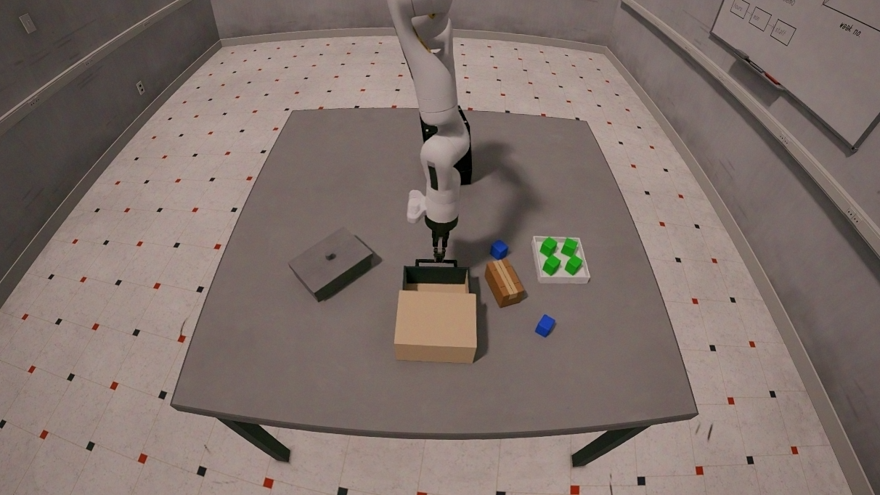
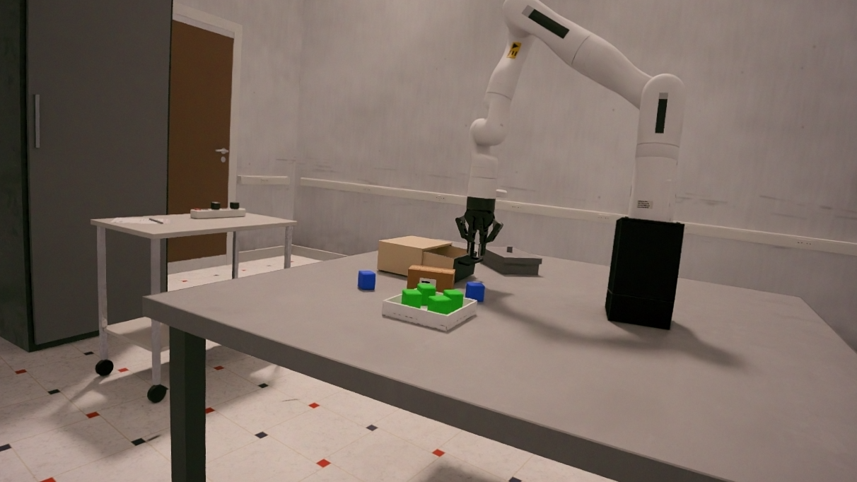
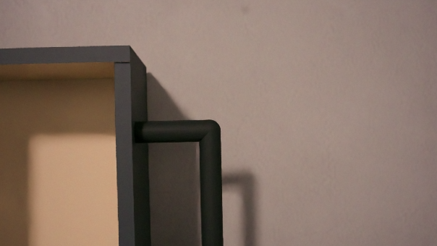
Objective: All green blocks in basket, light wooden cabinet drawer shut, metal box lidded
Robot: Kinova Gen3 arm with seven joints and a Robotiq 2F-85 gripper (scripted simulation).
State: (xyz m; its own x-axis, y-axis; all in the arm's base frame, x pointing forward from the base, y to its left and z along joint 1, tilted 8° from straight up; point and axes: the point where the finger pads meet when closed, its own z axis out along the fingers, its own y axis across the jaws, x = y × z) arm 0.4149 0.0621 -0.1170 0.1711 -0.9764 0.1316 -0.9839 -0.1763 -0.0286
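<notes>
My gripper [image 1: 438, 256] [image 2: 475, 256] points down, its fingers slightly open with nothing held, close over the drawer's dark handle [image 1: 451, 262] [image 3: 211, 181]. The fingertips are not in the wrist view; contact with the handle cannot be told. The light wooden cabinet [image 1: 436, 320] [image 2: 398, 257] has its drawer [image 2: 464, 269] [image 3: 124, 163] pulled partly out. No block shows in the visible part of the drawer; its back is hidden. Several green blocks [image 1: 549, 247] [image 2: 439, 304] sit inside the white basket [image 1: 563, 280] [image 2: 413, 317]. The grey metal box [image 1: 345, 277] [image 2: 518, 268] has its lid [image 1: 314, 261] on.
A brown taped carton [image 1: 512, 290] [image 2: 440, 276] stands between cabinet and basket. One blue block [image 1: 499, 249] [image 2: 475, 292] lies beside the carton, another blue block [image 1: 544, 325] [image 2: 366, 280] farther from the robot's base. All stand on the grey table [image 1: 344, 381].
</notes>
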